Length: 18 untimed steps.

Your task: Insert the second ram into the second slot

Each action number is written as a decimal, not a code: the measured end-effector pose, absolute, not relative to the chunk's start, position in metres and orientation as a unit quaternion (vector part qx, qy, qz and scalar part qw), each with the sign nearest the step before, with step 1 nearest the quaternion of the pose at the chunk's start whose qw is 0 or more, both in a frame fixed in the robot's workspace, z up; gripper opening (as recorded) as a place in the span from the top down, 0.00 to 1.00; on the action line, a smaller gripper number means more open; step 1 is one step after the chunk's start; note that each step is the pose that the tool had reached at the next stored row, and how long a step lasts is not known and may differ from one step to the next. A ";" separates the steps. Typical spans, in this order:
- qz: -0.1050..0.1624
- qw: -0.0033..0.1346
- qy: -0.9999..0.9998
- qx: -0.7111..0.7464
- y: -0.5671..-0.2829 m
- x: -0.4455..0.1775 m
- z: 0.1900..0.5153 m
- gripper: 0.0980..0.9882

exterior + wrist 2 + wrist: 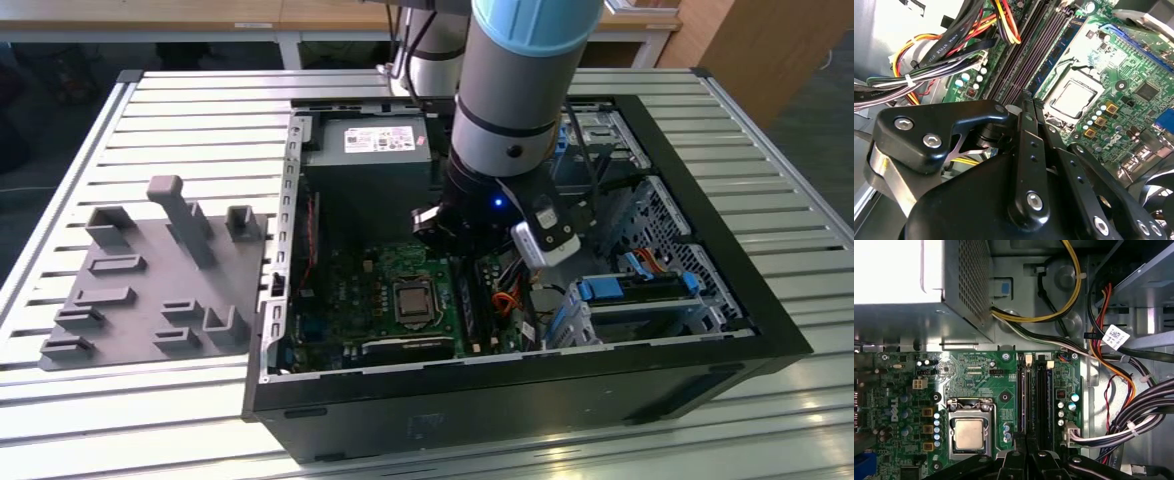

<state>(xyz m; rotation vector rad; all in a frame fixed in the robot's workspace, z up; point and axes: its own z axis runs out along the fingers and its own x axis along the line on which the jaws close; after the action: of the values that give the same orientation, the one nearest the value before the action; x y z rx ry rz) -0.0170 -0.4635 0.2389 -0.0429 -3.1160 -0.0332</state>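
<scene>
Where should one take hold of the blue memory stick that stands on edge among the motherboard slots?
Take the blue memory stick by its upper long edge, coming straight from above, one pad on each flat face. It stands on edge between the black slots, so its narrow top seems the reachable part. Cables crowd one side.

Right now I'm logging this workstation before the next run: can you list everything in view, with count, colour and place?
Open black desktop computer case: one, on the slatted metal table.
Green motherboard: one, on the case floor.
Silver square processor: one, in its socket on the motherboard.
Long black memory slots: a row beside the processor.
Grey power supply box: one, at the far end of the case.
Bundled black, yellow and red cables: next to the slots.
Grey moulded fixture tray: one, on the table at the exterior view's left.
Robot arm: one, grey and blue, reaching into the case.
Black gripper: over the slots.
</scene>
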 end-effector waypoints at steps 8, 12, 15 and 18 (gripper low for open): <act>-0.011 0.013 -1.000 -0.011 -0.464 -0.017 0.234 0.97; -0.010 0.013 -1.000 -0.010 -0.464 -0.016 0.233 0.97; -0.011 0.013 -1.000 -0.010 -0.464 -0.014 0.233 0.97; -0.011 0.013 -1.000 -0.010 -0.464 -0.014 0.233 0.97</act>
<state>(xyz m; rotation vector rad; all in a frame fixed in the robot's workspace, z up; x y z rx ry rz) -0.0140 -0.4635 0.2328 -0.0308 -3.1158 -0.0329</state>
